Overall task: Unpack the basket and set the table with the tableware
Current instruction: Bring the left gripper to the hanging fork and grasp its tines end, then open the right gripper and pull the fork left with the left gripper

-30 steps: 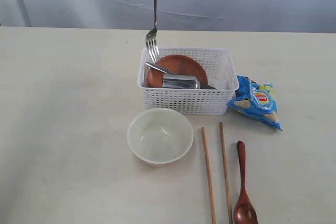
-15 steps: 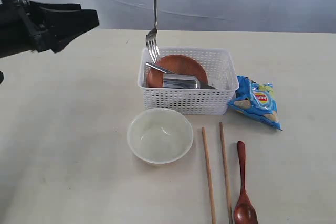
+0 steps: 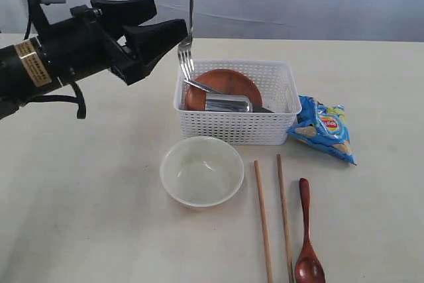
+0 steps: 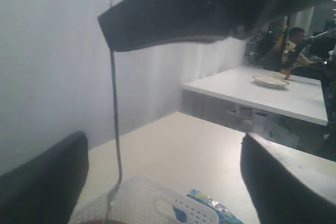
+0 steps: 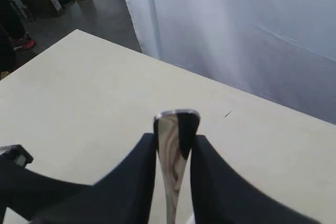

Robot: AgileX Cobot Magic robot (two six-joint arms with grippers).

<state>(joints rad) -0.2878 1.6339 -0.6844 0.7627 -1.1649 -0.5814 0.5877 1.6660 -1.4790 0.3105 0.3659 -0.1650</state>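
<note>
Over on the left, the left gripper (image 3: 171,18) hangs above the tabletop (image 3: 79,197). Its two black fingers are spread wide apart and hold nothing. Their tips are close beside the fork (image 3: 188,38); whether they touch it I cannot tell. The fork hangs upright, tines down, over the ten-o'clock corner of the basket (image 3: 232,128). Its handle is pinched tight in the right gripper (image 5: 174,141) up top.

The white basket sits at twelve o'clock from the cream bowl (image 3: 202,171), just behind it. Inside are the reddish-brown plate (image 3: 228,81), tilted, a steel cup (image 3: 228,103) on its side, and a knife (image 3: 197,85).

At the bowl's four o'clock lie two chopsticks (image 3: 263,223), side by side but apart. Next comes the dark wooden spoon (image 3: 307,230). A blue chips bag (image 3: 323,127) lies just beside the basket at its three o'clock.
</note>
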